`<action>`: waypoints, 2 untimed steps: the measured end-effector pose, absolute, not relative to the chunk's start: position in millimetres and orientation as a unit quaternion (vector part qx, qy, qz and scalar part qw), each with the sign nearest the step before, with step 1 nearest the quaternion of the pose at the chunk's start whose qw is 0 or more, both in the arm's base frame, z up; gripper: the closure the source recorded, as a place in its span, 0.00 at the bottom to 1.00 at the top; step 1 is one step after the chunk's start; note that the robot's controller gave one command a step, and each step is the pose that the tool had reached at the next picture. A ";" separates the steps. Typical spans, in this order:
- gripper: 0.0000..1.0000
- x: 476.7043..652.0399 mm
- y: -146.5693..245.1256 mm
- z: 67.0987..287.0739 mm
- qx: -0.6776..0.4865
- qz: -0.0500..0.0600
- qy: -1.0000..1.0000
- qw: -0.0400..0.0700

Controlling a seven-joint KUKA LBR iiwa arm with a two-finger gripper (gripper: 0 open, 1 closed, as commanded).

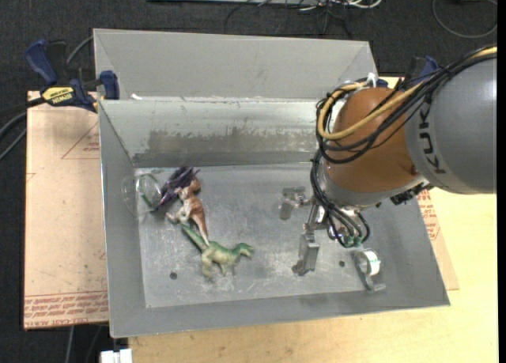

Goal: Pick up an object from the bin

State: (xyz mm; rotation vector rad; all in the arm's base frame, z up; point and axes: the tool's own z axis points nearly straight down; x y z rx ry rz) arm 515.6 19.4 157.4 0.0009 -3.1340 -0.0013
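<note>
Five loose things counted in the bin (118, 290): two toy dinosaurs, one purple toy, one clear cup, one silvery piece.

- The clear cup (142, 192) lies on its side in the back left corner of the bin floor. The purple toy (179, 183) touches it on the right.
- One tan-and-red dinosaur (192, 211) lies just in front of the purple toy.
- One green dinosaur (223, 255) lies in front of that, toward the front edge and left of centre. I cannot tell whether the two dinosaurs touch.
- The silvery piece (366, 266), looped in shape, sits alone near the front right corner. I cannot make out what it is.

One gripper (300, 231), low over bare floor right of centre. Its two fingers are spread wide, one toward the back wall and one toward the front edge, with nothing between them. I note the silvery piece near on its right and the green dinosaur on its left, both apart from the fingers. One orange cover (368, 148) sits on the wrist above, wrapped in black cables (328, 128).
</note>
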 end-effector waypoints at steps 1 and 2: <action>0.00 517.3 19.3 161.7 0.000 -0.001 -1.000 0.000; 0.00 514.0 61.5 87.6 0.060 -0.001 -0.998 0.001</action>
